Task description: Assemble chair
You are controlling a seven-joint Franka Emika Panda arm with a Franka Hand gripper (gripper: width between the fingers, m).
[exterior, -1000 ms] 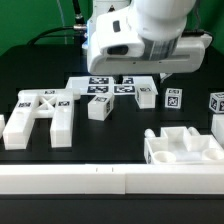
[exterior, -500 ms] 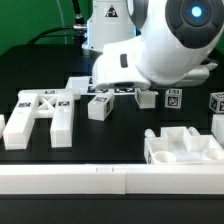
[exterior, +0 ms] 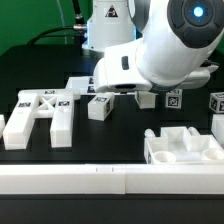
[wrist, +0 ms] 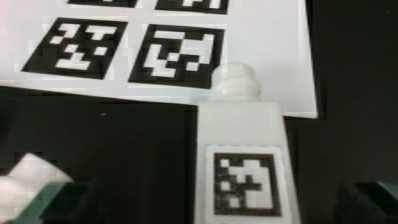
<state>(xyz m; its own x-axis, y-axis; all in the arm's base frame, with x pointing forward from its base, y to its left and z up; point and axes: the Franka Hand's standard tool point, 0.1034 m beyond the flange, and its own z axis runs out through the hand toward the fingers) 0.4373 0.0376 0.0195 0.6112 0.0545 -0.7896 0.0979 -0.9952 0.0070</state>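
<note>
On wrist cam I see the gripper (wrist: 205, 196) w/ jaws spread wide, holding nothing. One fingertip (wrist: 32, 188) is blurred at a corner, clear of the part. Between the jaws lies a tagged white bar (wrist: 240, 135), its peg end just over the edge of the marker board (wrist: 267, 60). In the exterior view the arm (exterior: 170, 50) leans low over the board and hides the gripper. Cross-braced plate (exterior: 40, 115) lies flat at exterior view's left, notched block (exterior: 182, 148) is up front at its right, and a small tagged block (exterior: 98, 107) sits btwn them, farther back.
</note>
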